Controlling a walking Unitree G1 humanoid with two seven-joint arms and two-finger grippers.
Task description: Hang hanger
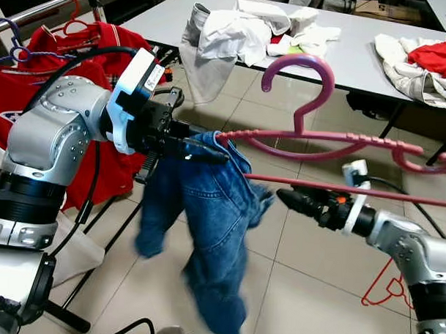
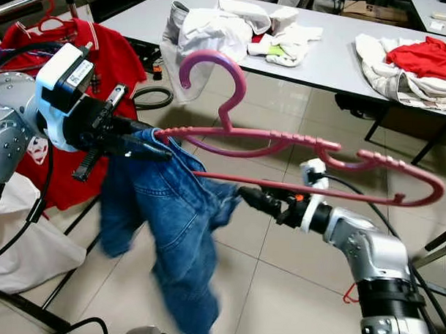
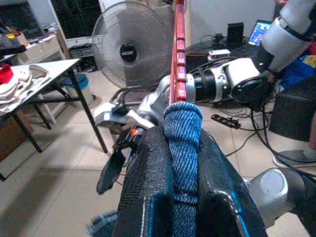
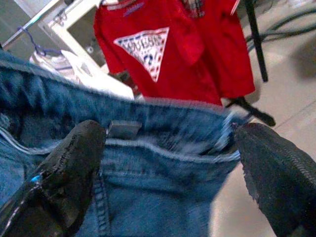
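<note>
Grey table (image 1: pixel 159 14) heaped with white clothes (image 1: pixel 235 28), red shirt (image 1: pixel 103 45) on a rack, floor fan (image 3: pixel 132 49)

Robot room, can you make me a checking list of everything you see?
Surface: tiled floor; grey table behind.
Job's things: pink hanger held up, blue jeans draped on one end.
Clutter: white and red clothes on the table.
Grippers: left gripper shut on jeans and hanger; right gripper open by the jeans.
Cables: black cable on floor.
Surroundings: red shirts on a rack; fan.
</note>
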